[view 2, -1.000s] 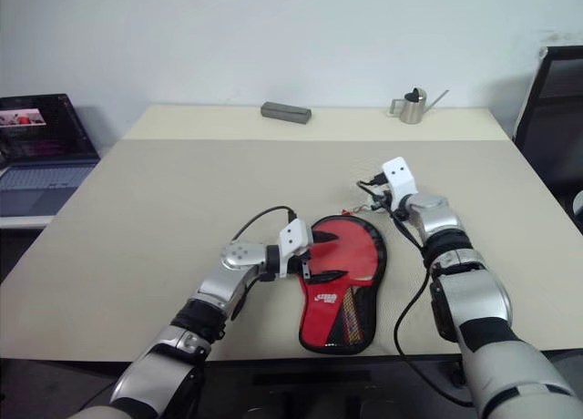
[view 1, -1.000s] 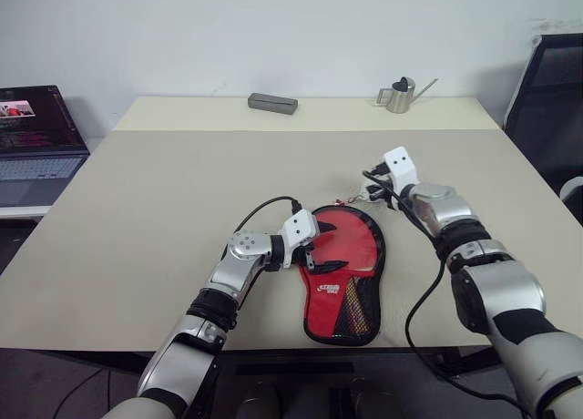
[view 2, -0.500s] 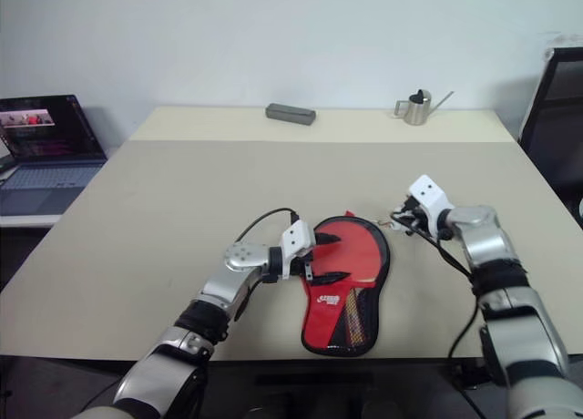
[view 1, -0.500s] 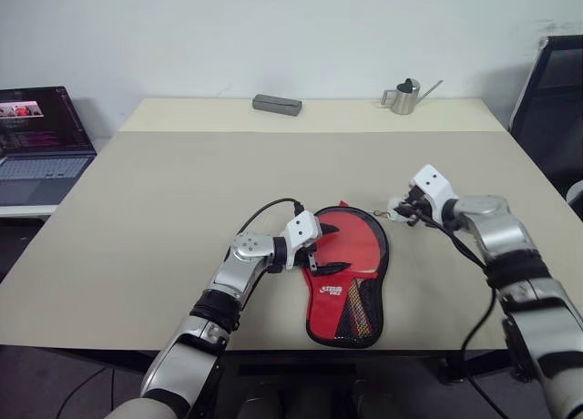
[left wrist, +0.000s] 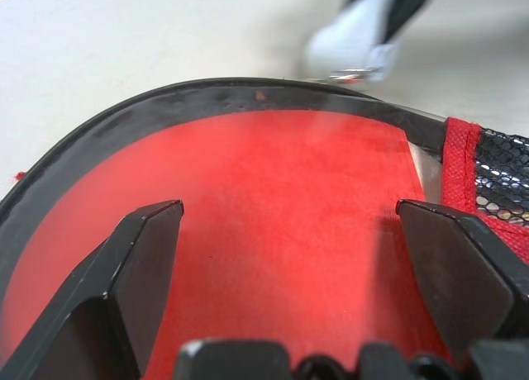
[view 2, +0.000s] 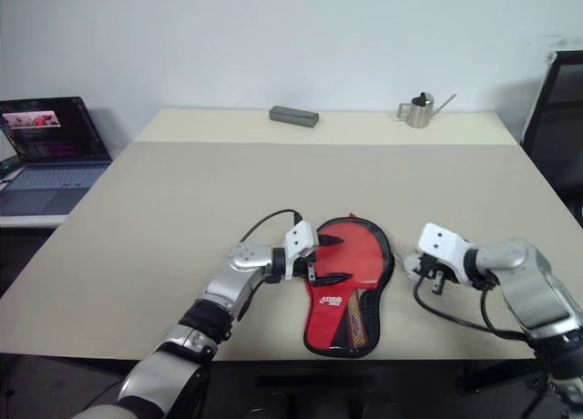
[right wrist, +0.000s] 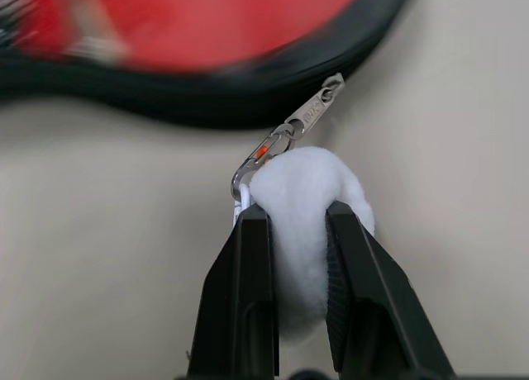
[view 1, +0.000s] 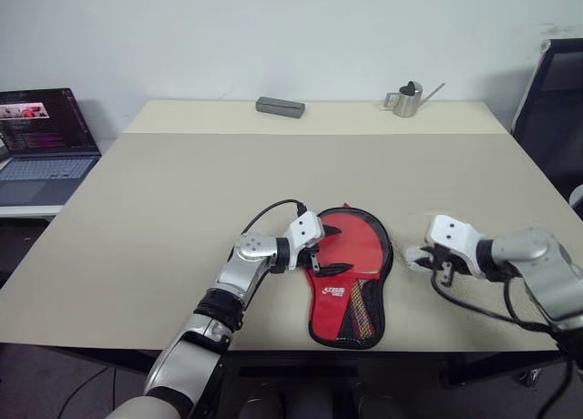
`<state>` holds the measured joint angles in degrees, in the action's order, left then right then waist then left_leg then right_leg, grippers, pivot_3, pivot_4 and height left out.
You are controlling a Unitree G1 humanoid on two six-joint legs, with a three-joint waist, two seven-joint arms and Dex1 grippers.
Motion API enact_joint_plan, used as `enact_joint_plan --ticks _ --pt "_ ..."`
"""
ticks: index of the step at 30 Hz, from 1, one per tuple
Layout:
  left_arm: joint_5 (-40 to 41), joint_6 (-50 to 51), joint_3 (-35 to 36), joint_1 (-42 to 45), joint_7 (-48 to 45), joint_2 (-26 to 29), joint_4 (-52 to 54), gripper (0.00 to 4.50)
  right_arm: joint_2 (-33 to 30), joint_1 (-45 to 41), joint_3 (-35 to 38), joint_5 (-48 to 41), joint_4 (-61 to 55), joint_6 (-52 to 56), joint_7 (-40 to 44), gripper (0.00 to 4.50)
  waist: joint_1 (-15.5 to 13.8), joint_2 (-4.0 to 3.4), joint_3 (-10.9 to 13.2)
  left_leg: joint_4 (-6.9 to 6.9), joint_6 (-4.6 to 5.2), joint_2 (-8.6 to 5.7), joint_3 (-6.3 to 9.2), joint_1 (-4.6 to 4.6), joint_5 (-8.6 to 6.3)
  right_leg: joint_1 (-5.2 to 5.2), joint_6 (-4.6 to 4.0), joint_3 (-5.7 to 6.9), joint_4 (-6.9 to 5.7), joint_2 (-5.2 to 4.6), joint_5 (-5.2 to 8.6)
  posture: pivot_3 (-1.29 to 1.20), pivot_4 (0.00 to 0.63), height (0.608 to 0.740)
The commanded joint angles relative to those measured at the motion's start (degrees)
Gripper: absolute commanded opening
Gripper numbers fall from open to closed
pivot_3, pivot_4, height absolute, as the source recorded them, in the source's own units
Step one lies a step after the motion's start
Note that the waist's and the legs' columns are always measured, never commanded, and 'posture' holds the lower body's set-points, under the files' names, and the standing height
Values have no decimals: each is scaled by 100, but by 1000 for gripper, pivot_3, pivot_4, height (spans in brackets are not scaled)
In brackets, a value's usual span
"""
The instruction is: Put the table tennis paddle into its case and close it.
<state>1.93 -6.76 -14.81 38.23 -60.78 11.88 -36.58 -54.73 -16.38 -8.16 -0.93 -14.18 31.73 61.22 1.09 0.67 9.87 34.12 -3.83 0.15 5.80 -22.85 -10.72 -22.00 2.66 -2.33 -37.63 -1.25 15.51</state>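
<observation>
- Even, soft indoor light covers the beige tabletop [view 1: 164,200]; the white wall behind is evenly lit, with no hard-edged shadows.
- Faint, diffuse shadows sit close under the red and black paddle-shaped case [view 1: 351,273] and the small metal watering can [view 1: 405,98].
- The open laptop's screen [view 1: 41,118] glows against its dark surround.
- In the left wrist view the case's clear panel shows a pale sheen; the black fingers [left wrist: 136,273] near the lens are soft, and a grey shape beyond the rim is smeared.
- In the right wrist view the white pom-pom charm [right wrist: 310,206] and silver zipper pull [right wrist: 306,120] are sharp; the case rim behind is blurred.
</observation>
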Motion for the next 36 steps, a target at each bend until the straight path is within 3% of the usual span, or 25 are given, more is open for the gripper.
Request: enact_joint_plan --ticks 1,12,24,28,34,36 --pt "-361 96 -423 -215 -158 -6 -354 4500 -433 624 41 -234 -688 -76 445 330 -10 6 -8 0 1 -3 1 0 -1 2 2 0 1 -2 2 0 150 740" --pt "-345 81 -520 -114 -166 -80 -455 4500 -1300 1977 195 -987 -2323 -440 1055 300 -148 2 -42 0 30 -44 34 0 -26 58 34 7 68 -27 26 0 150 740" --pt "-349 83 -558 -110 -229 -76 -423 4500 -785 1350 -204 -725 -1764 -239 472 278 -128 28 -59 14 33 -51 35 5 -31 69 39 12 67 -39 31 0 150 740" --pt "-346 99 -565 -141 -226 -62 -373 4500 -832 1209 93 -1233 -1730 295 697 278 -114 31 -60 22 33 -50 36 7 -31 72 41 11 61 -39 30 0 150 740" --pt "-342 103 -573 -129 -191 -92 -363 4500 -719 861 615 -1975 -1696 1385 546 2230 -105 31 -60 34 34 -50 36 5 -31 73 43 10 58 -39 29 0 150 740" --pt "-333 106 -564 -104 -173 -117 -371 4500 -685 689 959 -2406 -1670 1957 493 2230 -105 31 -60 35 34 -50 36 4 -31 73 43 9 58 -39 28 0 150 740"
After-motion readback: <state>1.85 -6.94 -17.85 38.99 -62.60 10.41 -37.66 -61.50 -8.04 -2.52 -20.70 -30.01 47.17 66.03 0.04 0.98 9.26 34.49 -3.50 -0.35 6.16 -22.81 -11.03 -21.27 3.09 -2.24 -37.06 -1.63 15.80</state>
